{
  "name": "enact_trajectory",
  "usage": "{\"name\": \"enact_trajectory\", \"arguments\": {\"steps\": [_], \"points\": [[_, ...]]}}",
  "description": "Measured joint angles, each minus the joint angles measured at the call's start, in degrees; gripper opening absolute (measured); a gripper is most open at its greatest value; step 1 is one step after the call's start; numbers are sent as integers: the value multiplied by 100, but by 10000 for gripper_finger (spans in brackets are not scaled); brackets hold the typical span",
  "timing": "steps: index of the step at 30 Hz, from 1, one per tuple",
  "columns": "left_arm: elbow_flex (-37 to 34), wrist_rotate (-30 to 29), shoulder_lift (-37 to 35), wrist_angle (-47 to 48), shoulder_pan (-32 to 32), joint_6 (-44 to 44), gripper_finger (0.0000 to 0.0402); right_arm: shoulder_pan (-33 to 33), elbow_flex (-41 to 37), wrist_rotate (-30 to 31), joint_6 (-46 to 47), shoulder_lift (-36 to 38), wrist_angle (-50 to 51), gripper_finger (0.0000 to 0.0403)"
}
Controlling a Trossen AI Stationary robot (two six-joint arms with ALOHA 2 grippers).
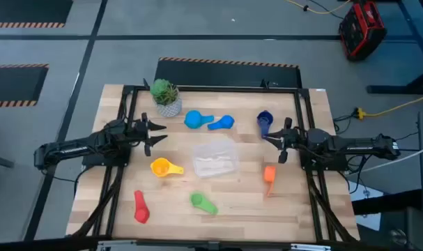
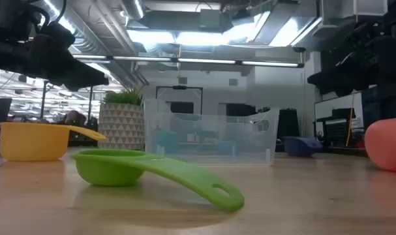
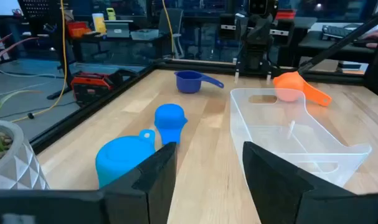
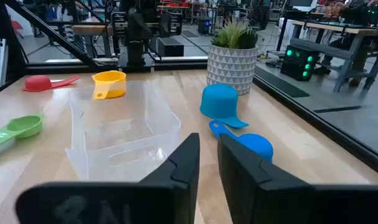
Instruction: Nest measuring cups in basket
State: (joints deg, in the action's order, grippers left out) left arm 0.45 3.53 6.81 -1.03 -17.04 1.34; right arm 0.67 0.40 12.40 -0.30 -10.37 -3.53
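High view shows nothing nested yet: the clear basket [image 1: 214, 159] sits empty mid-table, seven measuring cups [image 1: 162, 167] scattered around it. The left gripper [image 1: 157, 134] hovers open, the right gripper [image 1: 275, 141] narrowly parted, both empty.

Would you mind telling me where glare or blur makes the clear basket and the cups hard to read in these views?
Low view: bright ceiling lights backlight the scene, and the basket is see-through, so its walls blend with the room behind; the green cup close by is soft. High view: the basket is a pale smear on the wood. Left wrist view: its rim reads clearly.
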Motion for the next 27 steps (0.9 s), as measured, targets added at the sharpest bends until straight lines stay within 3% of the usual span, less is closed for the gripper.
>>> {"name": "enact_trajectory", "arguments": {"steps": [27], "points": [[-4,13,0,-79,0,308,176,2,-2,1,-2,0,-2,63]]}}
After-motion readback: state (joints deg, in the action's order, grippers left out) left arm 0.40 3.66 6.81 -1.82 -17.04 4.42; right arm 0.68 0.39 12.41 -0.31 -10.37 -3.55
